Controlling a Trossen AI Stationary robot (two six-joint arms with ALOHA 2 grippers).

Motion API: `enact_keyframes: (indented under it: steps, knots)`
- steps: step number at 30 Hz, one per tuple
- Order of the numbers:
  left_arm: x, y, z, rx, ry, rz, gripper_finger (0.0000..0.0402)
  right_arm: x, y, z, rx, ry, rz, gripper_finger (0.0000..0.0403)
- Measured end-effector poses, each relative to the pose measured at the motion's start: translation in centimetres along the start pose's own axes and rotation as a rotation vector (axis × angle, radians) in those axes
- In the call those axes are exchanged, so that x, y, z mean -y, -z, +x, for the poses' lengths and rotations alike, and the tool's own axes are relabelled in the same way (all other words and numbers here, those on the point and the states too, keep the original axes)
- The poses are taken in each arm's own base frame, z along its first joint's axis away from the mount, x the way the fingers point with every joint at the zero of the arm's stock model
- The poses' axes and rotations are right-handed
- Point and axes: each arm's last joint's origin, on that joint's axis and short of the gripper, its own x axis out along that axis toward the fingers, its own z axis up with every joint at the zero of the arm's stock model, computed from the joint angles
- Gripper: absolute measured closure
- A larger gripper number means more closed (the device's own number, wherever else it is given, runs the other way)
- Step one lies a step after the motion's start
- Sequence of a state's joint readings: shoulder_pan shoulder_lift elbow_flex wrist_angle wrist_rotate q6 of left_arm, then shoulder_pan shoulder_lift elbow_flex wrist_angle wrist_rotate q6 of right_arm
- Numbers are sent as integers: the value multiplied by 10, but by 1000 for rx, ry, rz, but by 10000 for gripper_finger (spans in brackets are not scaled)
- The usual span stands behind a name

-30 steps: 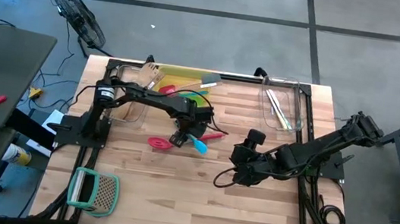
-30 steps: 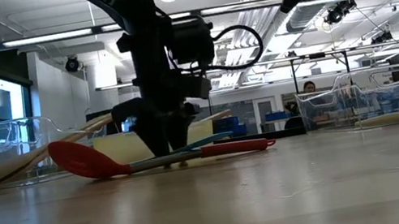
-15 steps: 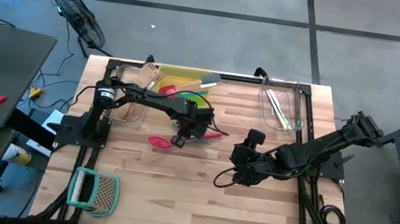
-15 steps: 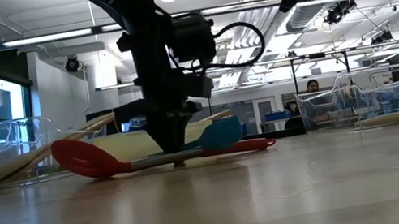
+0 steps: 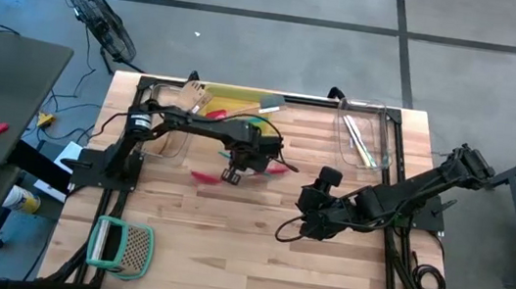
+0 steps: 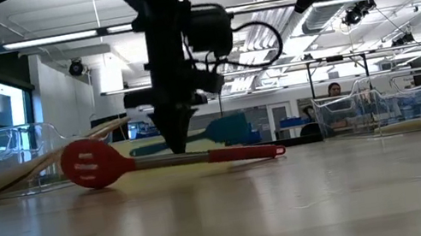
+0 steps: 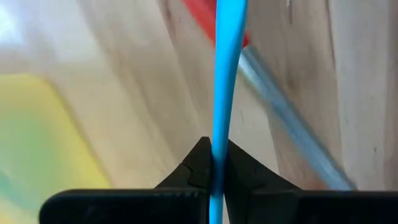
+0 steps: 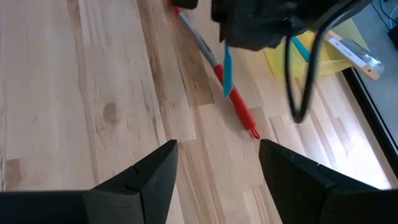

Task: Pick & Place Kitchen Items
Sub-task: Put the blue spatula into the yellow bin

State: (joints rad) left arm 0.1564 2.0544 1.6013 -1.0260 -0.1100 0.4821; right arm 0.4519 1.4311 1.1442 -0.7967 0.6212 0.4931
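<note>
Left gripper (image 7: 217, 165) clamps blue spatula (image 6: 217, 130); low view shows it lifted above red spatula (image 6: 166, 159)

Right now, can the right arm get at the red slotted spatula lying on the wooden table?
Probably yes: the right gripper is open, with bare table between it and the red slotted spatula. The left gripper, holding the blue spatula, hangs close above it.

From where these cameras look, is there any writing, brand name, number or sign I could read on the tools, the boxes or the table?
None can be read.
The white strip on a tool handle lying across the yellow bin carries dark marks, too blurred to read.
The blue spatula and red slotted spatula show no lettering.
</note>
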Motion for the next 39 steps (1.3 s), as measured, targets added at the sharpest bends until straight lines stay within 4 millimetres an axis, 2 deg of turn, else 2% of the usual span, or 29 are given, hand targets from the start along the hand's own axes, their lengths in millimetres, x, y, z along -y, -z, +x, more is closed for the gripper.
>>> enact_keyframes:
  steps: [7, 11, 19, 23, 28, 35, 39]
  knots:
    - [-2, -5, -23, -8, 1, -14, 391, 0, 0, 0, -4, 1, -3, 184]
    - [-4, -3, -38, -74, -66, -32, 391, 0, 1, 0, -12, -7, -6, 184]
    - [-13, 4, -93, -206, -270, -50, 392, 0, 1, 0, -17, -8, -8, 184]
    - [-34, 12, -115, -189, -335, -85, 392, 0, 1, 0, -18, -8, -9, 184]
    - [-73, 31, -132, -93, -308, -208, 390, -1, 6, 4, -24, -7, -13, 184]
    - [-128, 71, -126, 140, -58, -432, 392, -3, 23, 18, -45, 1, -27, 184]
    - [-146, 85, -114, 239, 46, -490, 392, -3, 25, 20, -49, -8, -27, 184]
